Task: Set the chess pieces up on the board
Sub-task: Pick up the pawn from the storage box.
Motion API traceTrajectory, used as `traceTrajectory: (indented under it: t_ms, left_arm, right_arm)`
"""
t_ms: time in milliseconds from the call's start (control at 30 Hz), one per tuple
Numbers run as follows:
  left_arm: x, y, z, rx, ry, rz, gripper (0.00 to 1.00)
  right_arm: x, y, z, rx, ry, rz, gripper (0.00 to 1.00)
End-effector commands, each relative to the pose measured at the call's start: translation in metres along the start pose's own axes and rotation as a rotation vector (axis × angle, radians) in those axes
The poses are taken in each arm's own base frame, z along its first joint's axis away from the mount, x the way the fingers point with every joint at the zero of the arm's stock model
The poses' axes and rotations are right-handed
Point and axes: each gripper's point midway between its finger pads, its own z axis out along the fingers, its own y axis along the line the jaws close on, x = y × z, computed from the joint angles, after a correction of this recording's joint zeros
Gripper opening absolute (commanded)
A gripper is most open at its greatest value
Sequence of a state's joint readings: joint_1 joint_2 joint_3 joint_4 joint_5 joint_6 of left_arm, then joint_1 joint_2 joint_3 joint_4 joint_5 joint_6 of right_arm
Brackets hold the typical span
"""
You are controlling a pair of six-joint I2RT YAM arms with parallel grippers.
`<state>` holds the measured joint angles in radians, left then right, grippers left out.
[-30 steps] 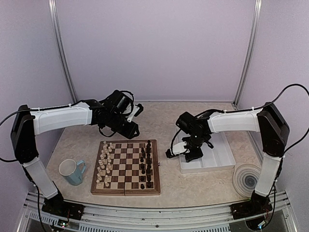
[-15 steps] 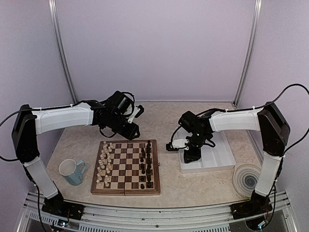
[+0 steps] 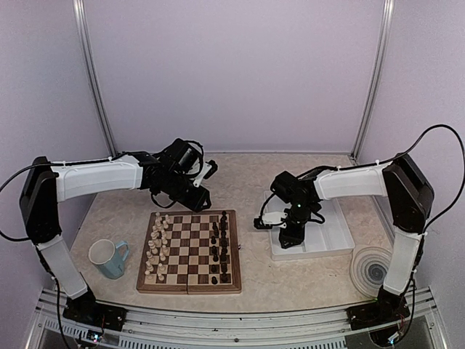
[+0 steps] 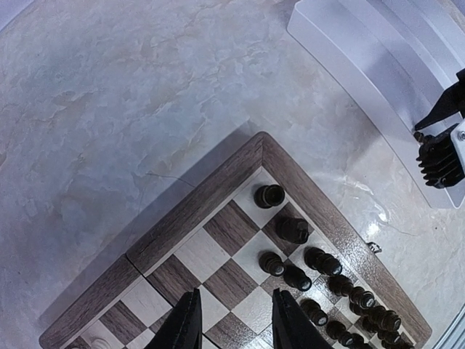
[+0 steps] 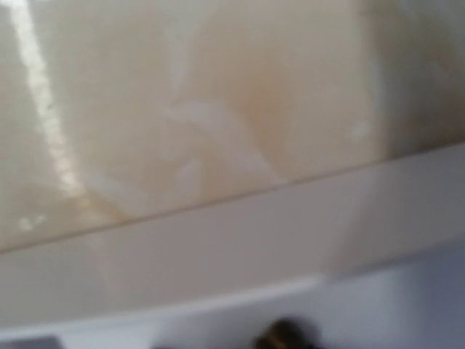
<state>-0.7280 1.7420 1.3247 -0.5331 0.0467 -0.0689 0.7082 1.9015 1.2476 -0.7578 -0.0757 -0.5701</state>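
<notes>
The board (image 3: 190,280) lies at the near middle of the table. Dark chess pieces (image 3: 220,246) stand in its two right columns, cream ones on its left. In the left wrist view the board's far right corner (image 4: 256,147) shows with several dark pieces (image 4: 294,231). My left gripper (image 3: 200,195) hovers over the board's far edge, open and empty, with dark fingertips (image 4: 186,325) above bare squares. My right gripper (image 3: 289,236) points down into the left end of the white tray (image 3: 328,233). Its wrist view is blurred: tray wall (image 5: 218,254) and a dark blob (image 5: 287,337) at the bottom edge. Its fingers are hidden.
A pale blue mug (image 3: 109,258) stands left of the board. A round ridged disc (image 3: 372,269) lies at the near right. The white ridged tray also shows in the left wrist view (image 4: 363,73), with my right gripper (image 4: 438,155) at its edge.
My right gripper has shifted slightly right and down into the tray's left end. The left arm has hardly moved.
</notes>
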Motion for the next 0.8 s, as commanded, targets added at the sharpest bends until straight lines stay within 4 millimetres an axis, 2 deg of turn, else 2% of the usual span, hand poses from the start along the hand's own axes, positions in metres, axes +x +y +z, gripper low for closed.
traceTrajectory:
  t_ms: [0, 167, 333, 567, 767]
  left_arm:
    - [0.006, -0.003, 0.004, 0.013, 0.029, 0.007, 0.35]
    - [0.007, -0.003, 0.006, 0.013, 0.035, 0.007, 0.34]
    - [0.008, -0.003, 0.007, 0.018, 0.039, 0.007, 0.34]
    - [0.01, -0.003, 0.009, 0.021, 0.05, 0.006, 0.34]
    - [0.011, -0.004, 0.01, 0.023, 0.056, 0.007, 0.34]
  right_arm:
    - [0.016, -0.007, 0.01, -0.015, 0.046, 0.069, 0.41]
    - [0.019, -0.013, 0.009, -0.026, 0.038, 0.11, 0.34]
    - [0.011, -0.013, 0.008, -0.057, 0.007, 0.122, 0.3]
    - [-0.006, -0.003, 0.008, -0.154, -0.049, 0.148, 0.35]
    - [-0.011, 0.0, 0.011, -0.193, -0.058, 0.163, 0.38]
